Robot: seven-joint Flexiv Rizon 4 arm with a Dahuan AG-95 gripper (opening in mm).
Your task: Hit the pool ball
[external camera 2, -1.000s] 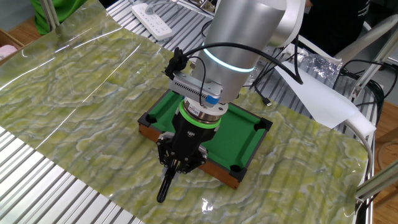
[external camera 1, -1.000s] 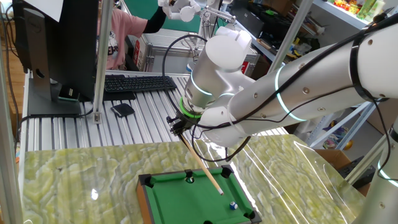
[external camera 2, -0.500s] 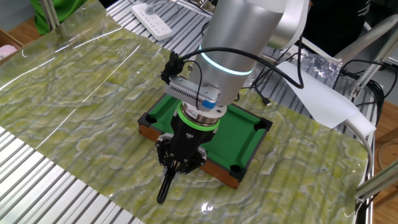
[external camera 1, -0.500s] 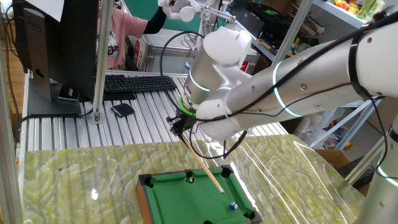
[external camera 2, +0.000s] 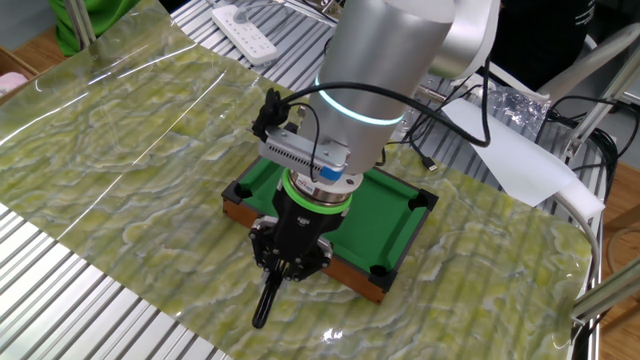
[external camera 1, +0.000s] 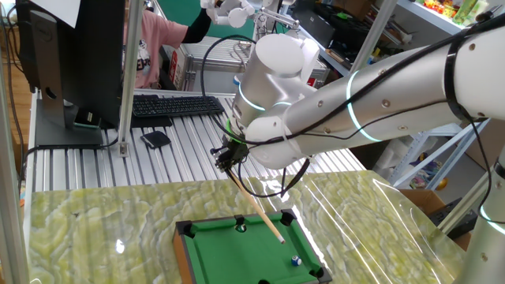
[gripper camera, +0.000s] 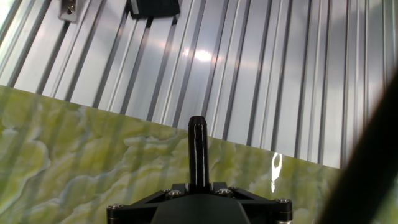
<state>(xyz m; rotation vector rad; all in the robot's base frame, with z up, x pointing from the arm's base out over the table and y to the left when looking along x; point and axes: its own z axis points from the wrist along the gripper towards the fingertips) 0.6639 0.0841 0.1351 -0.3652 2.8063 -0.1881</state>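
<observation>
A mini green pool table point(external camera 1: 225, 256) with a wooden rim lies on the marbled green mat. The pool ball point(external camera 1: 296, 259), tiny and blue with a white patch, rests near the table's front right corner. A small dark ball point(external camera 1: 241, 227) lies by the far rail. My gripper point(external camera 1: 230, 156) is shut on a thin wooden cue point(external camera 1: 260, 211) that slants down over the felt. The cue's tip stops a short way up and left of the pool ball. In the other fixed view my gripper point(external camera 2: 290, 262) hangs over the table's near rail point(external camera 2: 355, 283) and the arm hides the ball. The hand view shows the cue's black butt point(gripper camera: 198, 149).
A keyboard point(external camera 1: 177, 105), a monitor point(external camera 1: 71, 55) and a small black object point(external camera 1: 155, 140) sit on the slatted metal bench behind the mat. A person in pink point(external camera 1: 150, 47) is at the back. A power strip point(external camera 2: 250, 20) and a white sheet point(external camera 2: 510, 150) lie beyond the pool table.
The arm's wrist has turned a little, carrying its cable box leftward. The gripper, cue and balls have stayed almost where they were.
</observation>
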